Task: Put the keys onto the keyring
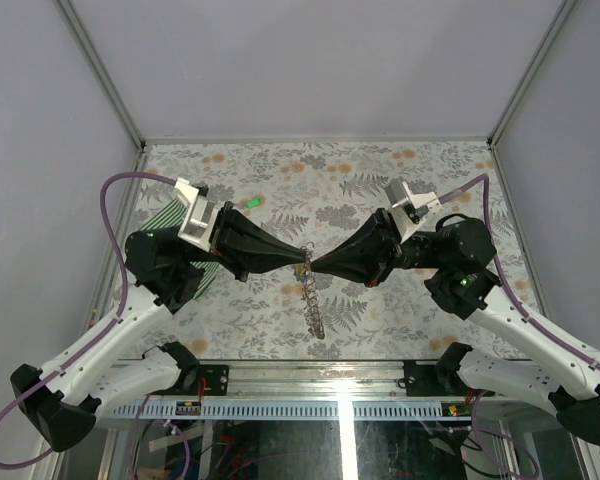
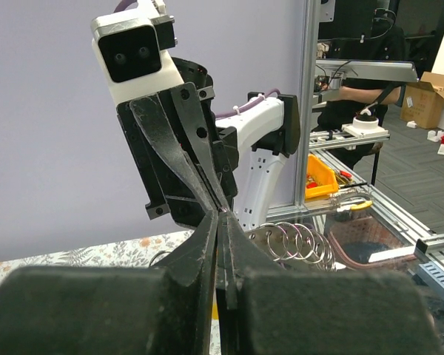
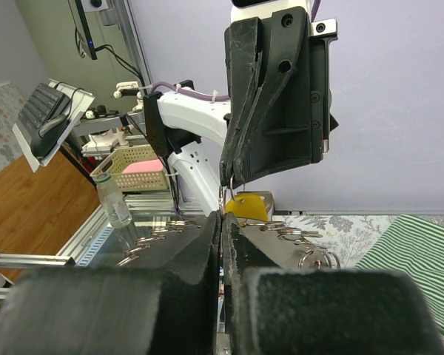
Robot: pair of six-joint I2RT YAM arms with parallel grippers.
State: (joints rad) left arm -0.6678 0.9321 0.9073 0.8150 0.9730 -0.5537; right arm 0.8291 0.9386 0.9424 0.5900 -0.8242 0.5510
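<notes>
Top external: mid-counter (image 1: 420, 300), left claw (image 1: 300, 262) clamped on dangling keyring (image 1: 313, 305); right claw (image 1: 314, 264) pinched together at same spot, hold unclear. Yellow key (image 3: 249, 208) at ring, probably on. Green key (image 1: 251, 203) loose on counter, not yet threaded.

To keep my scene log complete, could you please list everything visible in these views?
keyring: one, grey metal, table centre, trailing toward the near edge
yellow key: one, yellow, hanging at the keyring's raised end
green key: one, green, left of centre, farther back
striped cloth: one, green and white, table's left side
table: one, floral grey
left gripper: one, black, shut
right gripper: one, black, shut, tip to tip with the left
</notes>
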